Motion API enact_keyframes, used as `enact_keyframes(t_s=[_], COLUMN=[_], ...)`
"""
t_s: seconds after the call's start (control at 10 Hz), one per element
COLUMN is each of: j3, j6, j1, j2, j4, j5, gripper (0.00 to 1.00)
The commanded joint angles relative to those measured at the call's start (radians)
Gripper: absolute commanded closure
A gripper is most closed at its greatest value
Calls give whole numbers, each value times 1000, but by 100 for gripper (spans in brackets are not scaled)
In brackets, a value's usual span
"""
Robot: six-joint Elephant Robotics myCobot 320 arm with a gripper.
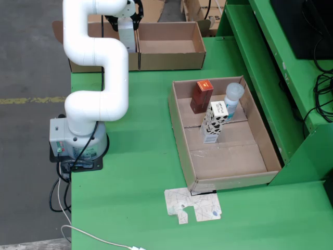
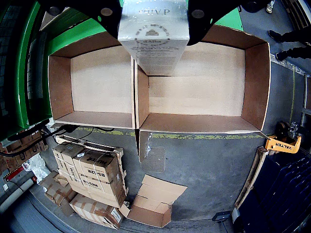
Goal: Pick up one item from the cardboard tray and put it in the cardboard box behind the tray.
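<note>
Overhead, near edge: a flattened scrap of printed card (image 1: 193, 205) lay on the green table (image 1: 135, 172) at lower centre of the fixed view, just below the tray's front wall.
Cardboard tray (image 1: 179, 133): sat right of centre in the fixed view, long axis running up the frame; its front half was bare.
Tray contents: a black-and-white patterned carton (image 1: 213, 122) stood upright mid-tray; a red-brown carton (image 1: 201, 96) and a clear capped bottle (image 1: 232, 100) stood beyond it at the far end.
Arm base (image 1: 78, 143): was mounted at the table's left edge, white links rising to the upper left.
Gripper (image 2: 153, 17): was at the top of the wrist view, black fingers (image 2: 104, 14) pinching a white printed box (image 2: 153, 36) from both sides.
White printed box, place: hung above the right-hand one of two open cardboard boxes in the wrist view.
Left cardboard box (image 2: 60, 82): looked empty inside.
Right cardboard box (image 2: 255, 87): likewise, touching its neighbour.
Far floor: stacked cartons (image 2: 92, 182) at lower left of the wrist view.
</note>
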Motion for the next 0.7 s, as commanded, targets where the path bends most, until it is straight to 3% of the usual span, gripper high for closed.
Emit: enact_keyframes(t_s=[0.0,0.5,0.6], j3=[28,28,28], j6=[4,4,4], j1=[-2,-2,-2], j2=[24,24,24], j4=[16,16,16], j5=[-16,-16,-16], gripper=[100,100,90])
